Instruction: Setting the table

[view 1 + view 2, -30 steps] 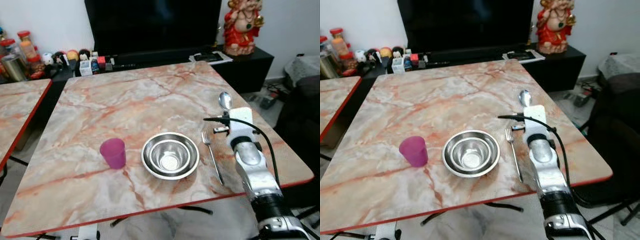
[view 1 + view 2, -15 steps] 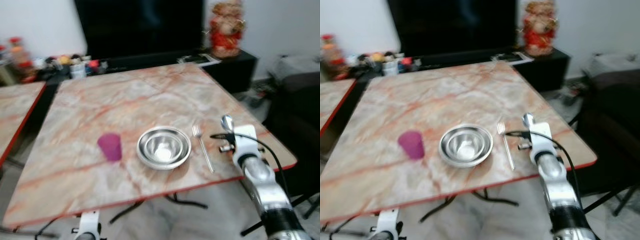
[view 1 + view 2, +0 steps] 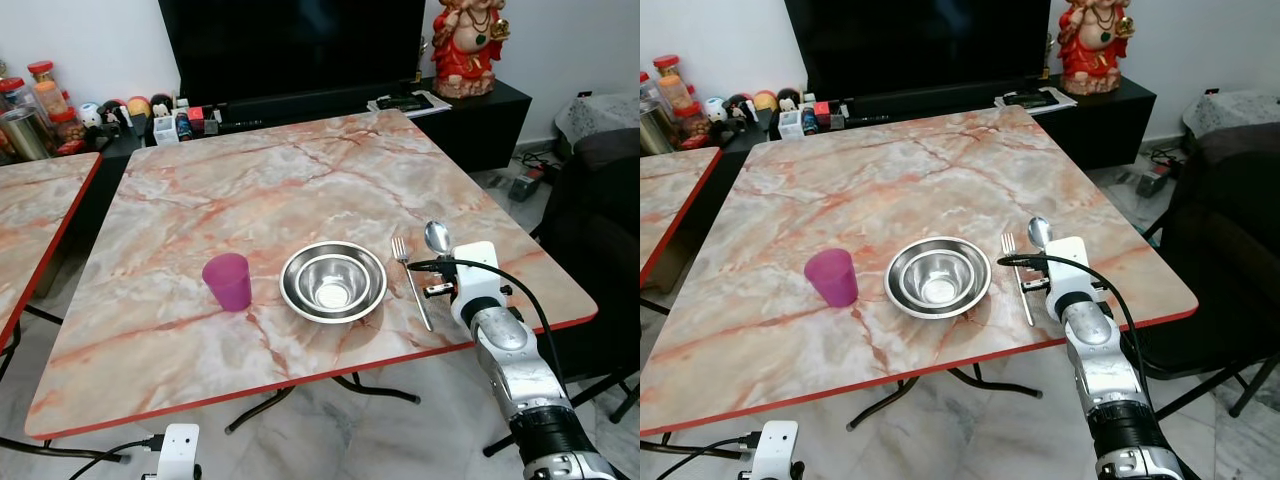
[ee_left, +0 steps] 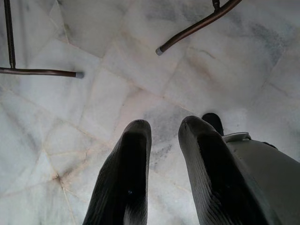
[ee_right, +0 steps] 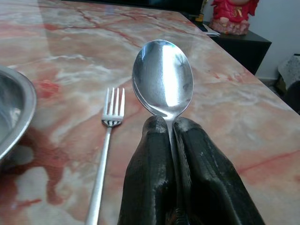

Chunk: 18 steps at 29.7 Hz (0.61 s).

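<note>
Since a second ago the camera has pulled back, and the right tool (image 5: 173,129) with its spoon (image 5: 162,77) now sits nearer the desk's (image 3: 250,190) front edge. Its fingers (image 5: 150,178) are clamped together on the spoon's handle, bowl pointing forward, just right of the fork (image 3: 411,280), which lies beside the steel bowl (image 3: 333,281); a purple cup (image 3: 228,280) stands left. Placing the spoon seems the step in hand: next, lower it parallel to the fork and release. The left tool (image 4: 161,136) hangs over the floor, fingers slightly apart.

Marble-tiled floor (image 4: 70,122), dark TV cabinet (image 3: 470,120), white walls (image 3: 90,35)
</note>
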{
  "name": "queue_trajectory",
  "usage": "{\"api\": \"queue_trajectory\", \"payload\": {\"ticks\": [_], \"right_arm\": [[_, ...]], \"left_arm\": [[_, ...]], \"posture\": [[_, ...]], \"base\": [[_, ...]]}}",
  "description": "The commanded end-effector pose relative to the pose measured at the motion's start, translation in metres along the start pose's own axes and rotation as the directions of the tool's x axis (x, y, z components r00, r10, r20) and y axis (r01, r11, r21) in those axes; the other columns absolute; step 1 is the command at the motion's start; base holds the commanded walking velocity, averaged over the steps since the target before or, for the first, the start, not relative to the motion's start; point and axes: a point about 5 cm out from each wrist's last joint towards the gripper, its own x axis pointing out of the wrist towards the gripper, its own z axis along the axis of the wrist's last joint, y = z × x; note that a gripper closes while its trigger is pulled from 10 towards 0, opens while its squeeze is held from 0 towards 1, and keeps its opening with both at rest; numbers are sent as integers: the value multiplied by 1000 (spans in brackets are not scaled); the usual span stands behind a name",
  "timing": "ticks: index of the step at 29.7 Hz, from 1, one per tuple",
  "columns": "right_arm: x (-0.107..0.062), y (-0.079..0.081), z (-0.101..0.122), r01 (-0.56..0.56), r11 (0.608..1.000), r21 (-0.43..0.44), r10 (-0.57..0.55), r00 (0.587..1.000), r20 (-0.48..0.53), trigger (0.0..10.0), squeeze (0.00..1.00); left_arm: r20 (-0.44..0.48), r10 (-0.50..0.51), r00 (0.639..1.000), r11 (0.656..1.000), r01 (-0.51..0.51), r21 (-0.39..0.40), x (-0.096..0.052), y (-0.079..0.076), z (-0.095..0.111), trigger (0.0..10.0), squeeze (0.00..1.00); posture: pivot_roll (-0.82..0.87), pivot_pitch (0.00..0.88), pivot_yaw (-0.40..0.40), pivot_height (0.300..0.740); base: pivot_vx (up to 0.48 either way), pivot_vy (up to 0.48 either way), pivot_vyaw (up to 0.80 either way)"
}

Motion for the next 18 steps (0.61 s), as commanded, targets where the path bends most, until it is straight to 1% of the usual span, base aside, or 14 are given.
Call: {"api": "queue_trajectory", "payload": {"ticks": [1,2,3,4,7,11,15,18], "right_arm": [[3,-2,9,1,1000,15,-2,1000,29,10000,0],[3,-2,9,1,1000,15,-2,1000,29,10000,0],[7,-10,12,21,1000,2,-21,999,31,10000,0],[9,-14,14,31,1000,-4,-31,999,33,10000,0],[13,-20,17,37,999,-12,-37,999,39,10000,0],[18,-17,16,27,1000,-14,-27,999,23,10000,0],[21,-15,13,16,1000,3,-16,1000,5,10000,0],[26,-14,10,8,1000,15,-8,1000,-15,10000,0]], "left_arm": [[5,0,1000,1000,0,4,0,2,2,10000,0],[5,0,1000,1000,0,4,0,2,2,10000,0],[5,-2,1000,1000,2,8,1,1,3,10000,0],[5,-2,1000,1000,2,9,1,1,3,10000,0],[5,-2,1000,1000,2,11,1,1,3,10000,0],[3,-1,1000,1000,1,14,1,1,3,10000,0],[2,-2,1000,1000,2,16,1,0,3,10000,0],[1,-3,1000,1000,3,19,0,0,2,10000,0]], "posture": [[-66,0,73,740],[-66,0,73,740],[-68,0,76,740],[-68,0,76,740],[-64,0,74,740],[-64,0,74,740],[-56,0,69,740],[-54,0,71,740]], "base": [[0,0,0],[0,0,0],[0,0,0],[0,0,0],[0,0,0],[0,0,0],[0,0,0],[0,0,0]]}}
